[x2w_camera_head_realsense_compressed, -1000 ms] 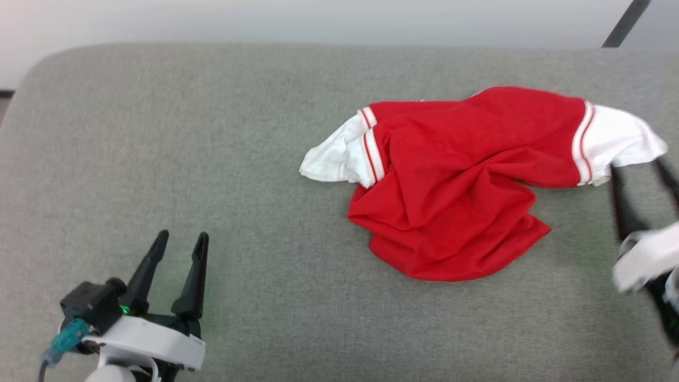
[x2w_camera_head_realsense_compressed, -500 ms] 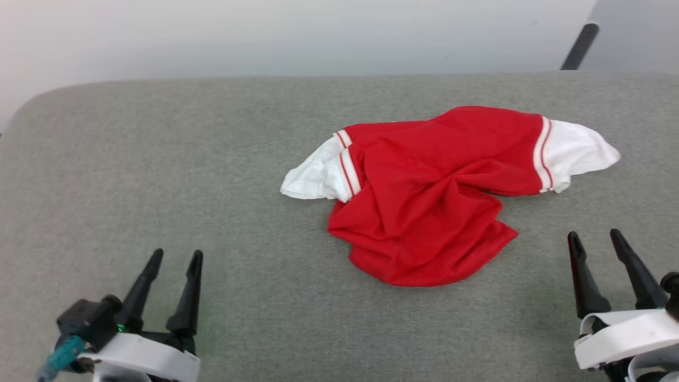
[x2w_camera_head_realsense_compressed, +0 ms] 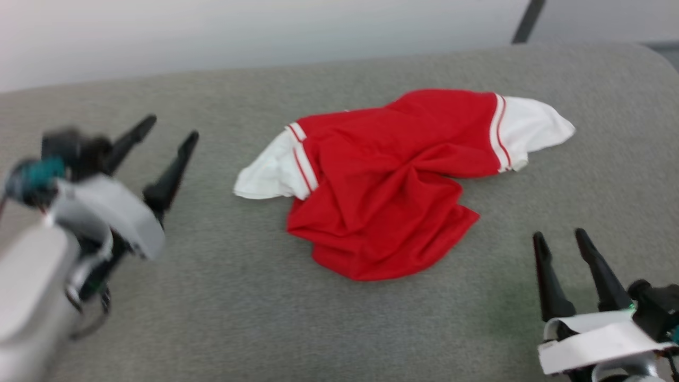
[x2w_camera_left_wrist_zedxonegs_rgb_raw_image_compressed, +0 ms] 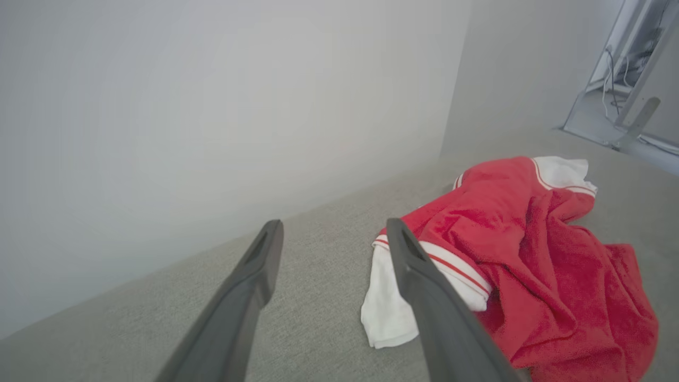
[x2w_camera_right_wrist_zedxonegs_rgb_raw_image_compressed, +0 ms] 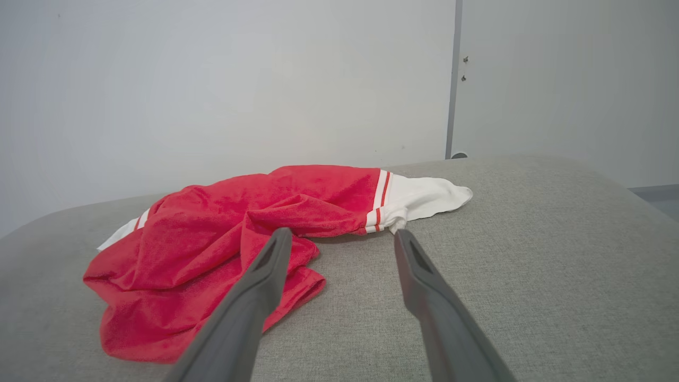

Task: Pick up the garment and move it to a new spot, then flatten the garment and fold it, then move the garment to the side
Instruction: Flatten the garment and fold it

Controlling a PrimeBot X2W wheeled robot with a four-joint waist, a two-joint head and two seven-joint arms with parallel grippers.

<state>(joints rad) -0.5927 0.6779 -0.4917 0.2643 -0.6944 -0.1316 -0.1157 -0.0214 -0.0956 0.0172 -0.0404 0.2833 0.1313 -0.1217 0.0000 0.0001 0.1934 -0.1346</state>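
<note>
Both spread and empty, left gripper (x2w_camera_head_realsense_compressed: 172, 127) and right gripper (x2w_camera_head_realsense_compressed: 559, 234) flank the crumpled garment (x2w_camera_head_realsense_compressed: 382, 185); flattening, folding, setting aside remain.

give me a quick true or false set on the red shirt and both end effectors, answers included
1. The garment lies crumpled on the grey surface. True.
2. The left end effector is shut on the garment. False: it is open and apart from the cloth.
3. The right end effector is open and holds nothing. True.
4. The garment is folded into a neat rectangle. False: it is bunched and creased, not yet flattened.
</note>
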